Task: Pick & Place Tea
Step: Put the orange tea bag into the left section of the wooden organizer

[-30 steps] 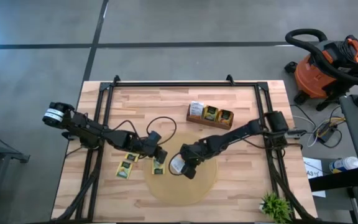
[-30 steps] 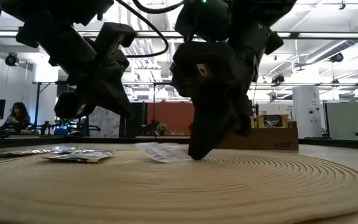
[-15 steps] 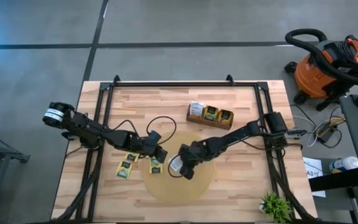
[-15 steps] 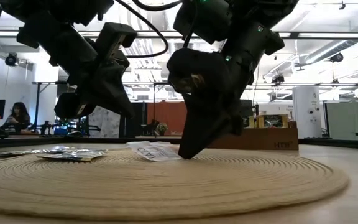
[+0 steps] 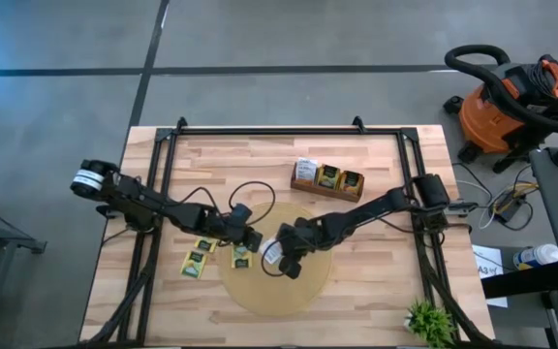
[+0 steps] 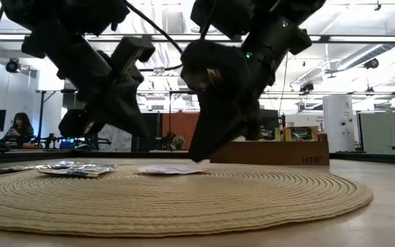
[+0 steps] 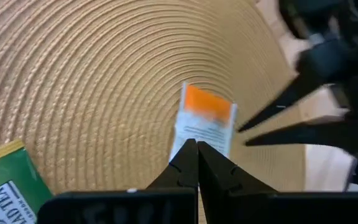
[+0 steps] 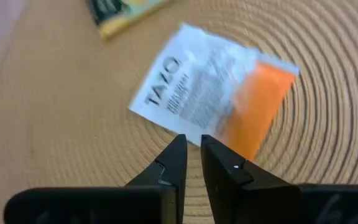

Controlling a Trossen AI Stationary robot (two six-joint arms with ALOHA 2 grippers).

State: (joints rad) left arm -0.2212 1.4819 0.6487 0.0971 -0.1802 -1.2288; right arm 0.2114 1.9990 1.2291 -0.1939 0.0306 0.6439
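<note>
A white and orange tea sachet (image 8: 216, 99) lies flat on the round woven mat (image 5: 289, 291), also seen as the sachet (image 5: 271, 251). My right gripper (image 8: 191, 149) hovers at its near edge, with only a narrow gap between the fingers and nothing in it. My left gripper (image 7: 193, 149) is shut and stands above the sachet's other edge (image 7: 191, 134), clear of the mat in the low view. A yellow-green sachet (image 5: 242, 255) lies at the mat's left rim. Another yellow-green sachet (image 5: 197, 260) lies on the wood. My right gripper slants down from the table's right, with its fingertips (image 8: 178, 148) at the sachet's white edge (image 8: 166, 127). I cannot tell whether they touch it. The sachet lies flat on the mat.
A long wooden box (image 5: 329, 177) with sachets in its compartments stands beyond the mat. A small green plant (image 5: 426, 320) sits at the near right corner. A black frame (image 5: 163, 174) runs along the table's sides.
My right gripper has tipped and risen a little off the mat while drifting toward the table's left. The white and orange sachet, whose edge stood raised against the fingertips, has slid slightly left and now lies flat.
</note>
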